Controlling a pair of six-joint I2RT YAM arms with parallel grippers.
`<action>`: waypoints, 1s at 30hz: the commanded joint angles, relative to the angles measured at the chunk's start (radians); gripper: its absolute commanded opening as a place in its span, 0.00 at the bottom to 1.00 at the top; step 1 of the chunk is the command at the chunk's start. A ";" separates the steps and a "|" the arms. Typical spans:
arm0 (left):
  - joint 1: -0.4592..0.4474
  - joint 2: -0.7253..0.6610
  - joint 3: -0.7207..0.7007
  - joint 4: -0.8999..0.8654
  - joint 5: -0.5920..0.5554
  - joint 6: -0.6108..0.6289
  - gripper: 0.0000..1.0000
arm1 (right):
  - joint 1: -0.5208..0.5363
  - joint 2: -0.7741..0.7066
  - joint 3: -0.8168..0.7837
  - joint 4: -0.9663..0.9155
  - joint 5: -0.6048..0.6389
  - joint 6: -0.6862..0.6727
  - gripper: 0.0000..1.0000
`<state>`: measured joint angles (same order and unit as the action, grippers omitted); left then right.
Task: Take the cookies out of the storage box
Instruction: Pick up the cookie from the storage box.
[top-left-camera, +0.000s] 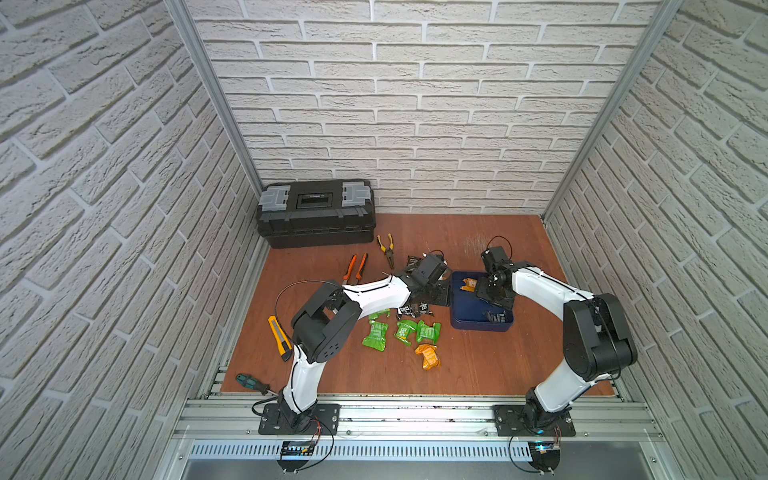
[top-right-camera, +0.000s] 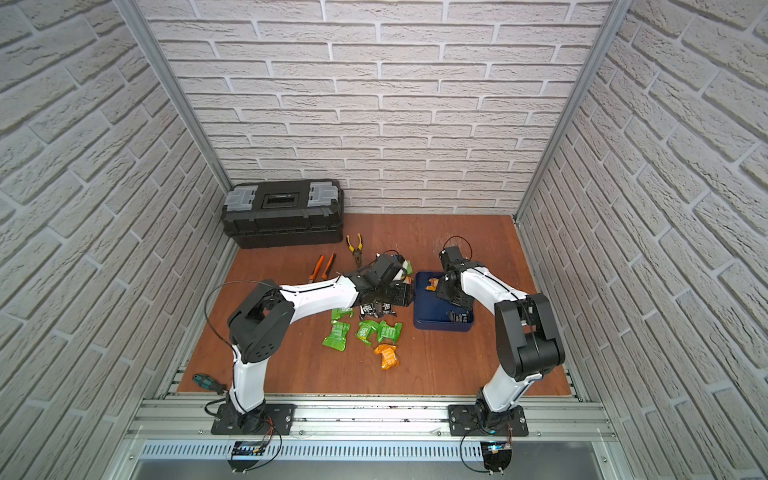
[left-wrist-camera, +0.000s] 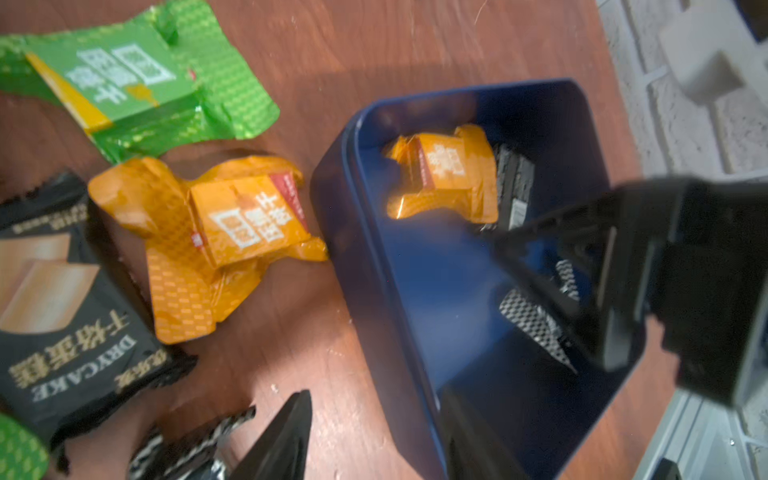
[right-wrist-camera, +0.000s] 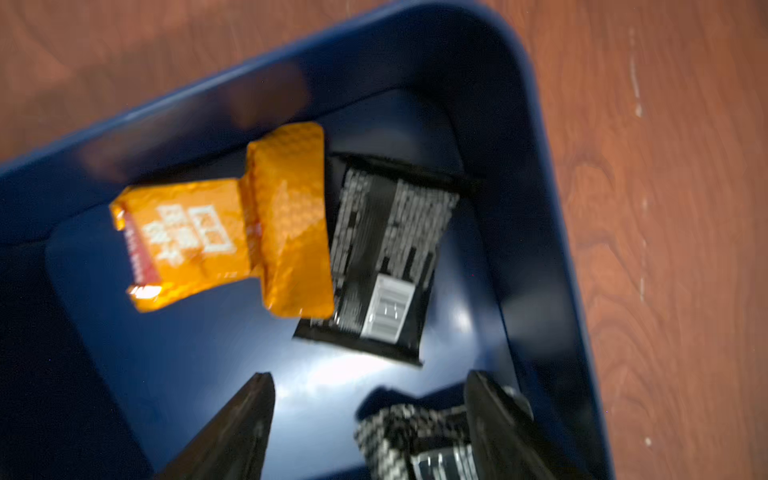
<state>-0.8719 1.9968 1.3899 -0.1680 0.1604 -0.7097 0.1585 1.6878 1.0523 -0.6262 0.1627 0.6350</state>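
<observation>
The navy storage box sits right of centre on the wooden floor. Inside it lie an orange cookie packet and a black one. My right gripper hangs open inside the box, and another black packet lies loose beside one finger. My left gripper is open and straddles the box's left wall, one finger inside and one over the floor. Green, orange and black packets lie on the floor left of the box.
A black toolbox stands at the back left. Yellow-handled pliers and orange-handled pliers lie behind the left arm. A yellow utility knife and a screwdriver lie near the left base. Brick walls close three sides.
</observation>
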 joint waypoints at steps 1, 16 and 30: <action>-0.003 0.008 0.015 -0.024 0.018 0.023 0.56 | -0.009 0.025 0.000 0.064 -0.012 -0.023 0.79; -0.003 0.003 -0.003 0.006 0.045 0.022 0.56 | -0.034 0.118 0.021 0.095 -0.030 -0.050 0.65; -0.003 -0.013 -0.022 0.030 0.033 0.015 0.56 | -0.033 -0.052 -0.087 0.030 -0.078 -0.121 0.47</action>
<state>-0.8719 1.9968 1.3830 -0.1753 0.1959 -0.7067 0.1280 1.6966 0.9997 -0.5613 0.1078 0.5350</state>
